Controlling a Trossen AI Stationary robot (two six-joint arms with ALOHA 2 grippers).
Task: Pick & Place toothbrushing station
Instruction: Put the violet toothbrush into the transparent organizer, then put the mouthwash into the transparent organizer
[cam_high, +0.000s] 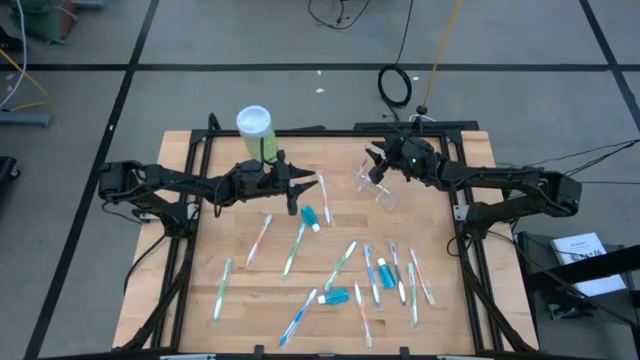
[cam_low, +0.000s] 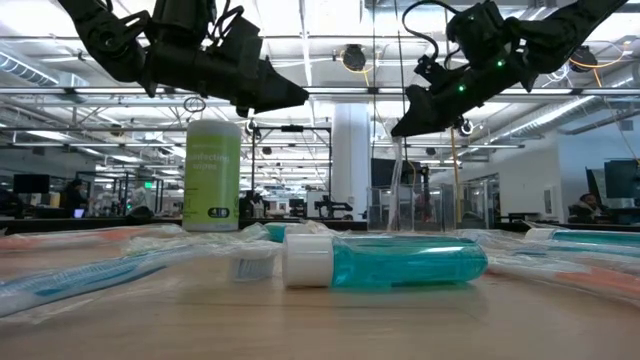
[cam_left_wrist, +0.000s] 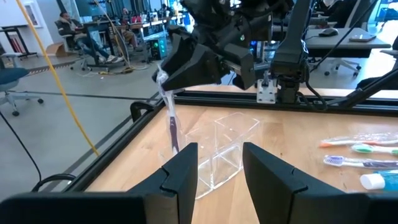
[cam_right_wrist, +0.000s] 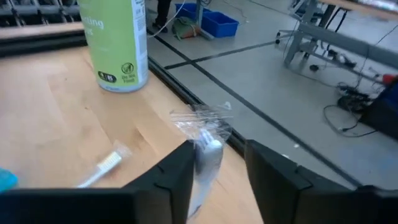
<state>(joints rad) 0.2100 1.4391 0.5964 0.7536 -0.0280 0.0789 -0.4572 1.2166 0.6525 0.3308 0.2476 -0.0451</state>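
A small clear plastic cup (cam_high: 379, 191) with two compartments stands on the wooden table; it also shows in the left wrist view (cam_left_wrist: 219, 154). My right gripper (cam_high: 373, 168) is above it, opening around a purple toothbrush in a clear wrapper (cam_left_wrist: 172, 127). My left gripper (cam_high: 304, 189) is open and empty, left of the cup and above the table. Several toothbrushes (cam_high: 349, 258) and short blue toothpaste tubes (cam_high: 312, 217) lie flat on the table. My right gripper has the wrapped toothbrush between its two parted fingers near its upper end (cam_right_wrist: 209, 151), coming from above and slanting down. The toothbrush hangs upright below the fingers (cam_left_wrist: 186, 62). Its lower end (cam_left_wrist: 176, 149) is at the cup's compartment; whether it is inside, I cannot tell.
A light-green canister with a white lid (cam_high: 254, 131) stands at the table's far edge behind my left arm. A toothpaste tube (cam_low: 400, 262) lies close to the low camera. Black frame rails (cam_high: 470, 250) run along the table's sides.
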